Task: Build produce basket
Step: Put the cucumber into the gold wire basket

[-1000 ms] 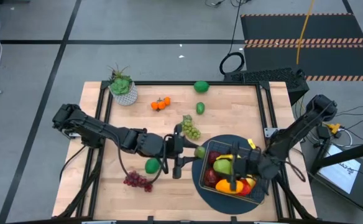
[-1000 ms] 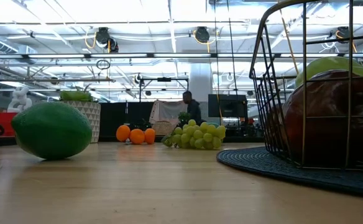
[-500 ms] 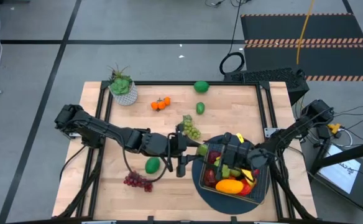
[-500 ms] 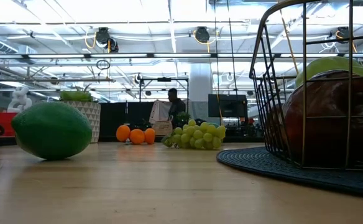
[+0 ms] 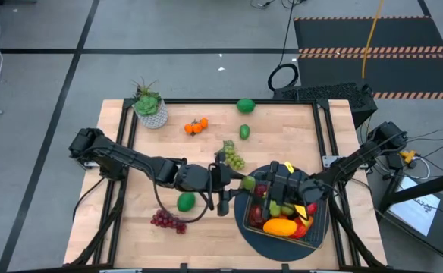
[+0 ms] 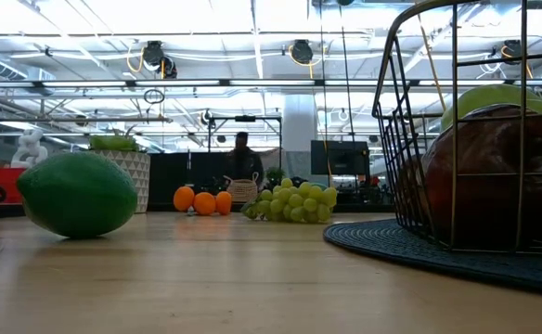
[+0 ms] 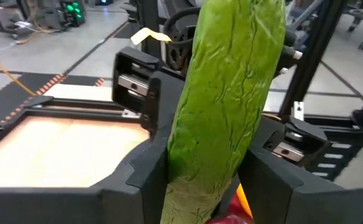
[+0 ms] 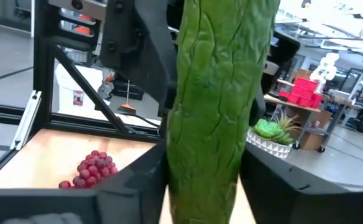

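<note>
A green cucumber (image 7: 225, 93) hangs in the air between my two grippers, above the left rim of the dark wire basket (image 5: 322, 220). My left gripper (image 5: 237, 182) comes from the table's left and is shut on the cucumber. My right gripper (image 5: 265, 191) comes from the right and is shut on it too. The basket stands on a round dark mat (image 5: 261, 241) and holds red, orange and green produce (image 5: 282, 226). My left gripper pinches the upright cucumber between its two fingers, about level, from the table's left, and the fingers lie across it. The cucumber is clear of the table. My right gripper pinches the cucumber between its two fingers, level, from the table's right, and its fingers also lie across it. The cucumber (image 8: 215, 93) stands upright between the grippers and is lifted clear.
Loose on the table lie a lime (image 5: 185, 202), purple grapes (image 5: 167, 220), green grapes (image 5: 233, 158), small oranges (image 5: 196, 127) and two green fruits (image 5: 245, 105) (image 5: 244, 131). A potted plant (image 5: 149, 106) stands at the far left corner.
My right gripper has swung from over the basket toward the table's left, up to the cucumber in my left gripper. A person in the room behind has walked to the left.
</note>
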{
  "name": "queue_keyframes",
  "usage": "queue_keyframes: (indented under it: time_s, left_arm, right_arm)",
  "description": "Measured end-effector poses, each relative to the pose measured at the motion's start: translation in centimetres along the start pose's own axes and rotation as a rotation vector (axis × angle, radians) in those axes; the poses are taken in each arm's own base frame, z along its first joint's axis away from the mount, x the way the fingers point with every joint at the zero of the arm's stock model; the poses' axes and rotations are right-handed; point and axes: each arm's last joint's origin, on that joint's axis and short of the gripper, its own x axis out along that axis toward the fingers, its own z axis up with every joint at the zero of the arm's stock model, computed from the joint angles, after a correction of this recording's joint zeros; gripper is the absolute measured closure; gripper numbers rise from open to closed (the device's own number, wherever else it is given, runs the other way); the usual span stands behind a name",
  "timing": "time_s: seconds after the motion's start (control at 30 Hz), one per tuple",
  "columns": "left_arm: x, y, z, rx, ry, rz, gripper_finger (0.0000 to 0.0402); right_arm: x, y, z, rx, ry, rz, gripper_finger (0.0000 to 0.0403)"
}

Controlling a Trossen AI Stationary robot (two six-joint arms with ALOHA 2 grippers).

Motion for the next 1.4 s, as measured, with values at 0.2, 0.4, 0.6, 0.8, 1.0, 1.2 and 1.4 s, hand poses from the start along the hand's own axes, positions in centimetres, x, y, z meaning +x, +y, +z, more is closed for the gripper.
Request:
queue_keyframes:
  time_s: [0.2, 0.4, 0.6, 0.8, 1.0, 1.2, 1.4]
  left_arm:
    - [-0.2, -0.6, -0.1, 0.035, -0.006, 0.045, 0.0152]
    - [-0.8, -1.3, 0.1, 0.033, -0.016, 0.031, 0.0081]
    - [-1.6, -1.6, 0.3, 0.032, 0.000, 0.031, 0.0073]
    - [-1.9, -1.7, -0.2, 0.023, 0.057, 0.034, 0.0095]
    - [-2.0, -1.7, -0.9, -0.004, 0.123, 0.044, 0.0116]
    - [-2.4, -2.3, -1.4, -0.027, 0.166, 0.036, 0.0128]
    - [-2.5, -2.8, -1.4, -0.038, 0.162, 0.024, 0.0128]
  right_arm:
    - [-0.3, 0.3, 0.0, 0.011, 0.005, 0.015, 0.0261]
    - [-1.2, 1.1, 0.2, 0.106, 0.015, 0.058, 0.0255]
    - [-2.6, 1.5, 0.0, 0.322, 0.109, 0.107, 0.0250]
    - [-4.6, 1.3, 0.1, 0.532, 0.253, 0.217, 0.0253]
    - [-6.9, 0.7, 0.0, 0.699, 0.453, 0.316, 0.0254]
    - [-9.1, -0.1, -0.4, 0.826, 0.729, 0.438, 0.0254]
    - [-10.8, -1.2, -0.8, 0.817, 0.971, 0.562, 0.0254]
